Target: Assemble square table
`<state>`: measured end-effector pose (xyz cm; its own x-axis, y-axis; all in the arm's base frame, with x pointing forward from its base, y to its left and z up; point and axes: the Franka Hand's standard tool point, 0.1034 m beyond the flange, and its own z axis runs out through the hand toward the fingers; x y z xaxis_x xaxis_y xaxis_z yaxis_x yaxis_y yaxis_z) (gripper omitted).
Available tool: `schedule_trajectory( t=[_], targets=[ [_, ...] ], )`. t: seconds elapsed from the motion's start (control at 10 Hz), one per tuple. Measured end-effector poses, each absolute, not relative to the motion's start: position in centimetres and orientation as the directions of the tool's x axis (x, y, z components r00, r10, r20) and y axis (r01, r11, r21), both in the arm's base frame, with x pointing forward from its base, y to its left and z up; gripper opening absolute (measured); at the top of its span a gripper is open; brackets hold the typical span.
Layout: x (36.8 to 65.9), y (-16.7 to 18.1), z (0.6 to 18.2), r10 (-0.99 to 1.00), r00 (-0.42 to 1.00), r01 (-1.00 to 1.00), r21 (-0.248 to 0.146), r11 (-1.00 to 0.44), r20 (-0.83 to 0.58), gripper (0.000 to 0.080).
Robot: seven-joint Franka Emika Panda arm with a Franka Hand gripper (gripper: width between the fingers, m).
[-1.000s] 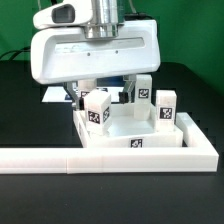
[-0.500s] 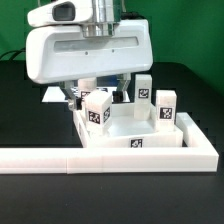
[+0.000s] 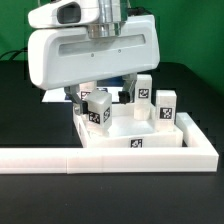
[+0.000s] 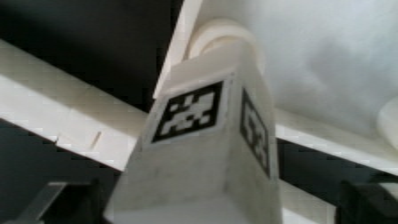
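The white square tabletop (image 3: 128,133) lies on the black table (image 3: 30,110), a tray-like piece with a raised rim and a small black-and-white tag on its near wall. It sits tucked into the inner corner of the long white L-shaped rail (image 3: 60,157), which runs along the front of the scene and turns back on the exterior view's right. Four short white block legs stand upright at the tabletop: one leg (image 3: 98,108) toward the exterior view's left with a tag on its front face, a second leg (image 3: 145,94) farther back, a third leg (image 3: 165,106) at the exterior view's right, and a fourth, smaller-looking leg (image 3: 139,111) between them; whether each stands inside the tray or just behind its rim cannot be told. The big white wrist housing hangs low over the left rear part of the tabletop, and the gripper (image 3: 104,93) reaches down below it with its jaws spread wide on either side of the left leg, nothing clenched between them. In the wrist view that leg (image 4: 196,140) fills the middle, its tagged faces toward the camera, while the dark fingertips (image 4: 50,197) show only at the corners, apart from the leg's sides.
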<state>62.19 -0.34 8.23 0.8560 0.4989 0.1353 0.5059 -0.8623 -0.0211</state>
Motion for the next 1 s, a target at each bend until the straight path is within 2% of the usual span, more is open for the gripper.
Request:
schedule_trajectory(
  t=[0.7,0.9,1.0],
  targets=[
    [61.48,-0.72,7.94,0.478,0.868,0.485,-0.022,-0.874,0.131,0.0649],
    [61.48,-0.74,7.93,0.478,0.869,0.484,-0.022,-0.875,0.131,0.0411],
    [61.47,-0.72,7.92,0.478,0.868,0.485,-0.023,-0.874,0.131,0.0411]
  ],
)
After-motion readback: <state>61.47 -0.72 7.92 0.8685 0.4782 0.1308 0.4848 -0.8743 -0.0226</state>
